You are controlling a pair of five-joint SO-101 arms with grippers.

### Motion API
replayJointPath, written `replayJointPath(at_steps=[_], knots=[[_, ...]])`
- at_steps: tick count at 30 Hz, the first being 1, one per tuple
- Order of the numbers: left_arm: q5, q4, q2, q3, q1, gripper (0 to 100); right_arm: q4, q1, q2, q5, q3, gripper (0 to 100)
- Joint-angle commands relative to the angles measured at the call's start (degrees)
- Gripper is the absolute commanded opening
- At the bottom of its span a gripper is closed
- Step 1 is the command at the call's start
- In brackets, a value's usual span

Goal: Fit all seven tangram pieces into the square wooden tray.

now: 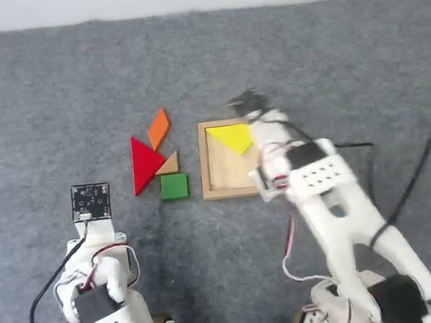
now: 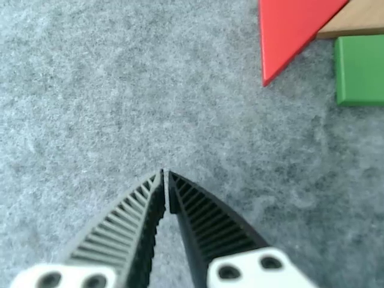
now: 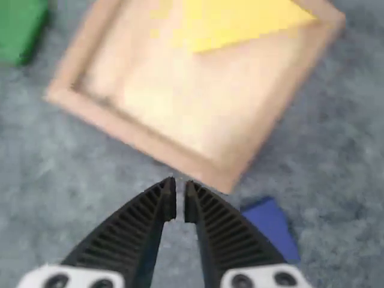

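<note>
Six pieces can be counted. One, the yellow triangle (image 1: 232, 136), lies already inside the square wooden tray (image 1: 205, 162), along the far edge. Four lie in a group on the grey counter (image 1: 54, 93) just beside the tray, on the left arm's side: the red triangle (image 1: 145, 163), the orange parallelogram (image 1: 159, 128), a small wood-coloured triangle (image 1: 169, 165) touching the red one, and the green square (image 1: 174, 187) just beside it. A blue piece (image 3: 271, 225) lies on the counter near the tray's outer rim, close to the right hand (image 3: 179, 191).

The right hand hangs above the tray's edge with its fingers almost together and nothing between them. The left hand (image 2: 165, 175) is low over bare counter, also closed and empty, with the red triangle's tip and the green square near it.

I judge the pieces to be thin flat wood: light, stiff, not fragile, but with smooth painted faces that may slip. The hand must open first. A good hold should be across two opposite edges, as with the green square's parallel sides. A triangle is more difficult, since slanted edges can push the piece out of the fingers. The counter's cover looks soft, so fingertips could press a little beside an edge.
</note>
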Motion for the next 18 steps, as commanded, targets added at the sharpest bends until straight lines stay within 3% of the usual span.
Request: replayJointPath(at_steps=[1,5,10,13,18], knots=[[-3.3,-4.4,-1.1,-2.9,-0.2,2,-5.7,5.8,-2.3,-4.0,1.5,14.5],[-10.9,-9.3,-1.1,-10.2,0.3,9,-8.4,6.8,2.2,-6.3,2.1,16.5],[-0.5,-11.8,2.1,-18.5,5.8,16,-8.1,7.8,3.4,-6.9,1.8,10.1],[0.1,-10.0,12.7,-24.2,13.1,16,-7.7,9.3,0.7,-6.9,2.2,7.2],[0.4,-10.2,42.7,-36.8,22.9,22,-8.2,10.9,-4.0,-6.9,5.5,7.0]])
